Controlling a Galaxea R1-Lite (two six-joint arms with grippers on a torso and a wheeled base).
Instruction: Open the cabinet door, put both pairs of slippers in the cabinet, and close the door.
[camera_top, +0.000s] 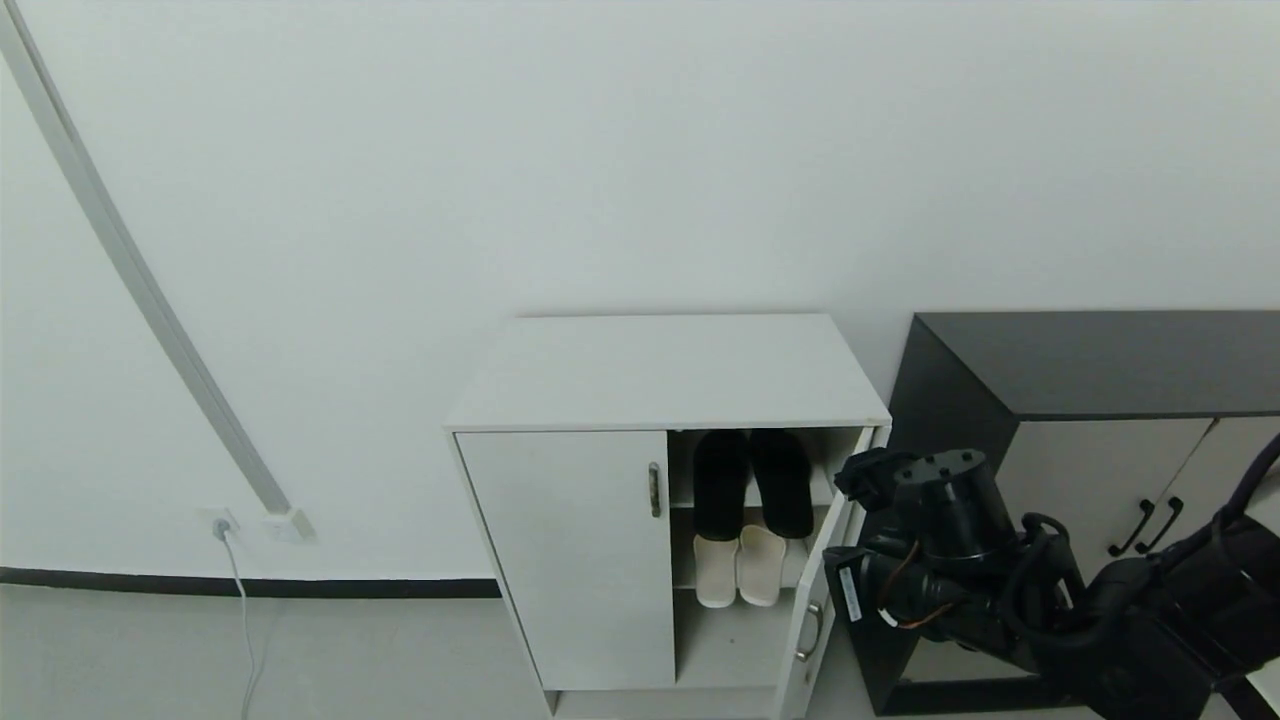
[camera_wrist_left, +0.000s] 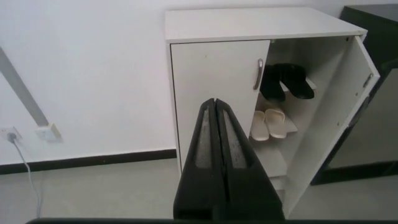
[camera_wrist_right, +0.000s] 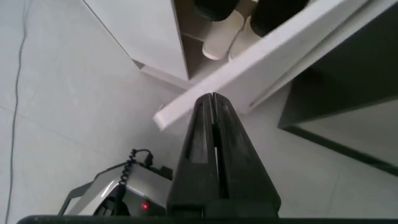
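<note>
The right arm (camera_top: 950, 560) is seen at the lower right of the head view, drawn up beside the outer face of the open right door (camera_top: 815, 600), its wrist level with the door's upper half. The right gripper (camera_wrist_right: 213, 98) is closed, fingers pressed together on nothing, with the door's edge crossing just beyond the tips; contact cannot be confirmed. The left gripper (camera_wrist_left: 215, 102) is likewise closed and empty, pointed at the cabinet's shut left door (camera_wrist_left: 214, 74) from well apart. The white cabinet (camera_top: 665, 370) stands at centre frame against the wall, its right door swung outward. Inside, the black slippers (camera_top: 752, 482) are lodged on the upper shelf, heels outward and overhanging its front edge. The cream slippers (camera_top: 740, 567) are set side by side on the shelf below. A black sideboard (camera_top: 1090, 360) is placed just right of the cabinet, behind the arm. At far left, a wall socket (camera_top: 220, 522) with a cable (camera_top: 245, 620) is noted, with a slanting grey conduit (camera_top: 140, 280) above it.
</note>
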